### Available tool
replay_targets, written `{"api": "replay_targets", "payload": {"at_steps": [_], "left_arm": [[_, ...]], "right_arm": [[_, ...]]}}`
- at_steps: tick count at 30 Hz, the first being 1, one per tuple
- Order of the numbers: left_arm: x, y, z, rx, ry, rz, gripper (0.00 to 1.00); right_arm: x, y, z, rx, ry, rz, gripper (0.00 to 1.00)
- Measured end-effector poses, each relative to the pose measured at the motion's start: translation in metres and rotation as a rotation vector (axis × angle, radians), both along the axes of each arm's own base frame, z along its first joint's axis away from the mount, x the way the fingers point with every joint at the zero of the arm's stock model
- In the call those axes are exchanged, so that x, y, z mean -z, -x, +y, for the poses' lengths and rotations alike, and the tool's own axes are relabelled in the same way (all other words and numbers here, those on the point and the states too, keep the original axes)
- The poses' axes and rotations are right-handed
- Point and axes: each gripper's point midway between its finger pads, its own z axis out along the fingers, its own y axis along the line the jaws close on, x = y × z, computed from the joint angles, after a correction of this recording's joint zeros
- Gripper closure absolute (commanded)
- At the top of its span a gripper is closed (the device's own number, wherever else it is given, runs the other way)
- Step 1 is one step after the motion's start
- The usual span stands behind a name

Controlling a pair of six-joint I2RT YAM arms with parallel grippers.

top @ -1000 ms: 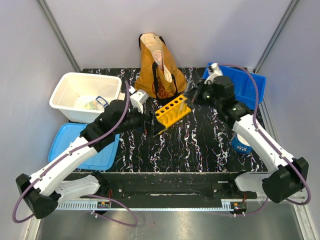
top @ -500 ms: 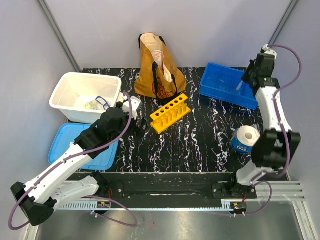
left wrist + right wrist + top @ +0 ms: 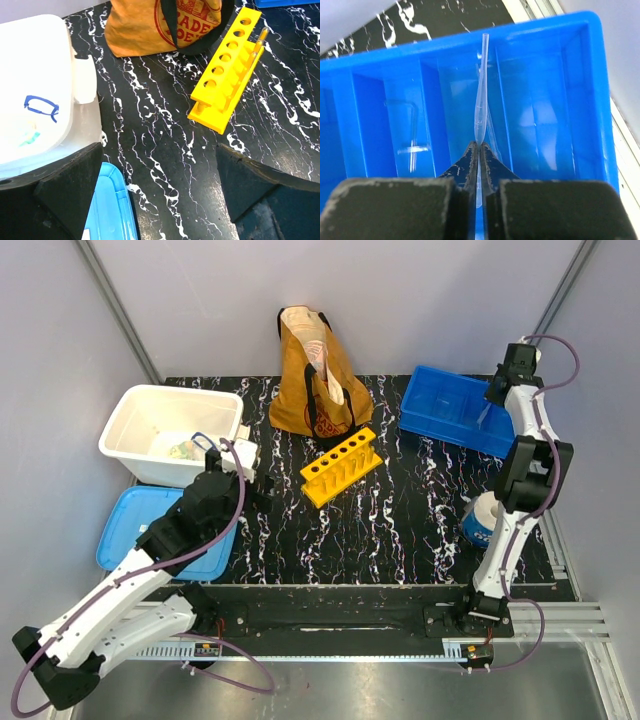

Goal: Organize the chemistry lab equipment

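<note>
Pinching a slim, clear, tapering pipette (image 3: 480, 100) mid-frame in the near-closed right gripper (image 3: 479, 150), above the blue divided bin (image 3: 545, 22); left gripper (image 3: 160, 190) spread wide, empty.

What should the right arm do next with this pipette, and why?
Probably ease the right gripper down a little and then open it. Its jaws are pinched shut on the clear pipette, which points out over the middle compartments of the blue bin, so letting go there should drop it inside.
</note>
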Motion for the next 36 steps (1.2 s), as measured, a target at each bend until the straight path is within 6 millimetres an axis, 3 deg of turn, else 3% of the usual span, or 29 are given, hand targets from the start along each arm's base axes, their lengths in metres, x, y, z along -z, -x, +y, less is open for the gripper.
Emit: {"api": "replay_targets", "payload": {"at_steps": [7,10,13,15,19,24,28,34,36], "left_arm": [[-0.007,0.000,0.014,-0.062,0.006,-0.039,0.01],[-0.012,0.002,0.019,-0.074,0.019,-0.058,0.01],[-0.015,0.003,0.022,-0.087,0.025,-0.068,0.01],[-0.015,0.003,0.024,-0.093,0.024,-0.069,0.01],[-0.010,0.001,0.023,-0.097,0.008,-0.054,0.01],[0.004,-0.001,0.021,-0.098,-0.039,0.003,0.01],[0.010,0.000,0.021,-0.099,-0.057,0.027,0.01],[0.003,0.003,0.023,-0.101,-0.030,0.008,0.01],[0.002,0.004,0.024,-0.103,-0.023,0.005,0.01]], "right_arm": [[0.017,-0.042,-0.007,0.026,-0.031,-0.019,0.87],[0.032,-0.047,-0.007,0.029,-0.047,0.017,0.84],[0.042,-0.044,-0.005,0.028,-0.060,0.056,0.72],[0.041,-0.042,-0.002,0.023,-0.075,0.066,0.63],[0.025,-0.044,0.000,0.016,-0.082,0.042,0.61],[0.009,-0.032,0.010,-0.001,-0.092,0.066,0.58],[-0.026,-0.016,0.042,-0.055,-0.081,0.070,0.55],[-0.087,0.031,0.138,-0.233,-0.013,0.033,0.51],[-0.098,0.044,0.155,-0.264,0.013,0.009,0.52]]}}
